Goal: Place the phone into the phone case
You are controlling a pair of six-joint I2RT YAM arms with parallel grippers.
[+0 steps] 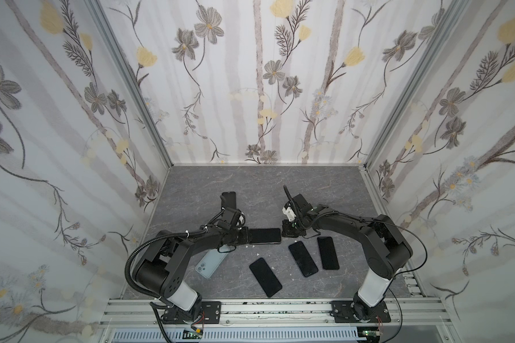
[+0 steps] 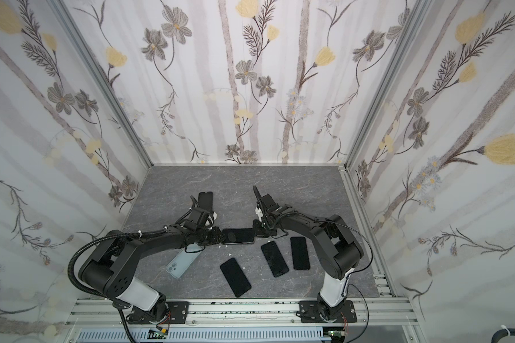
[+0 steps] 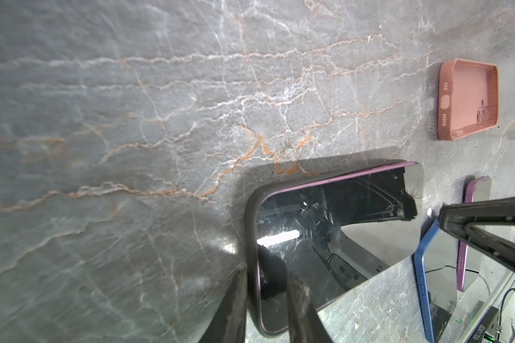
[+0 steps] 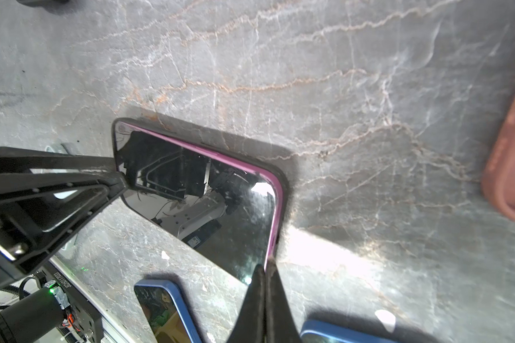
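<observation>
The left claw (image 3: 266, 273) looks clenched across one short end of the black soft-rimmed phone case (image 3: 250, 225). One finger lies on the glass and the other sits outside the rim. Inside that case sits the purple-framed phone with a glossy black screen (image 3: 324, 246), on the grey marble-patterned counter (image 3: 131, 118). I cannot tell whether the gripped end is lifted off the counter.

At the opposite short end the right claw (image 4: 266, 267) is clenched on nothing, its joined tips pressed against the purple frame near a corner. In both top views the cased phone (image 1: 265, 236) (image 2: 238, 236) spans the gap between the two claws.

The purple frame shows along one long side, so I judge the rim there is not fully snapped over.

The phone should handle as a stiff, fairly dense slab. Its glass is slick and would take a hard point load in the middle badly. The case looks pliable and grippier, and its walls will flex away under a push. The safest hold is across a short end, clamping case and phone together. Seating pressure belongs on the frame and corners rather than the open screen.

Just beside the right claw lies a blue-framed phone (image 4: 161, 311). Behind the left claw, under its arm, lies a pale blue phone turned back-up (image 1: 211, 262). Farthest from the left claw, past the right one, rests an empty salmon-pink case (image 3: 467, 101).
</observation>
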